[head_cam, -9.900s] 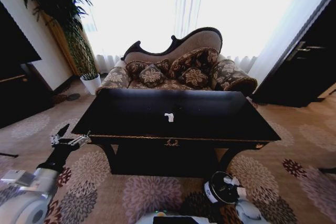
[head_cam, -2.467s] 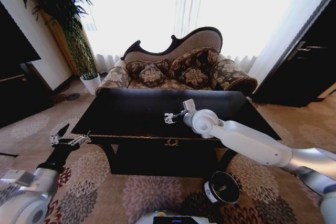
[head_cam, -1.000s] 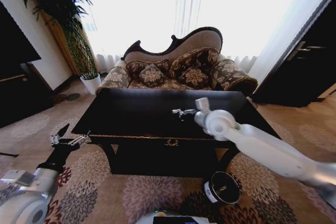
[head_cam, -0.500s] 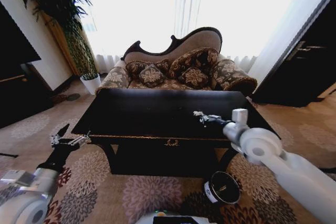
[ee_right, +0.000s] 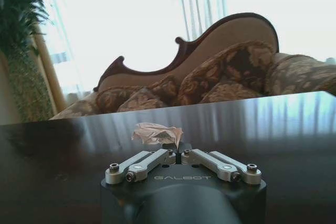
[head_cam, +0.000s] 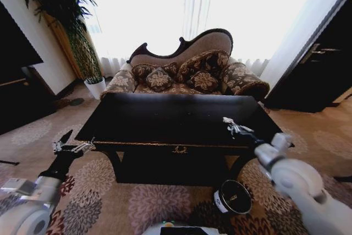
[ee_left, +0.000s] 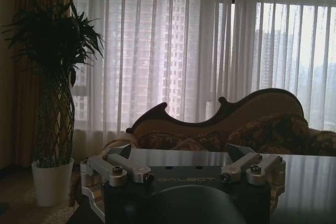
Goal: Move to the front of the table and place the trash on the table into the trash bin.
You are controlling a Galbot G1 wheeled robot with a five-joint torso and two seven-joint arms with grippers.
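While the right gripper's fingers (ee_right: 157,158) are pinched together on the crumpled tissue (ee_right: 156,132), the paper sticks up clear of the fingertips, so the hold looks to be on its lower fold only, a light pinch that suits something this soft. From where I stand, the right gripper (head_cam: 233,127) sits over the table's near right corner, at about four o'clock from the middle of the top, with its white arm running back toward the robot. That placement makes sense to me: the trash bin (head_cam: 232,197) stands on the patterned carpet almost straight beneath, at roughly six o'clock from the gripper, near the table's right leg, so the tissue seems to be on its way to the drop.

Out at the table's near left corner, around eight o'clock from its centre, the left gripper (head_cam: 73,147) hangs low with its fingers (ee_left: 126,170) spread wide apart on nothing, parked well away from the carry. The glossy black table (head_cam: 143,115) has the floral sofa (head_cam: 187,72) behind it at twelve o'clock, against the bright curtains.
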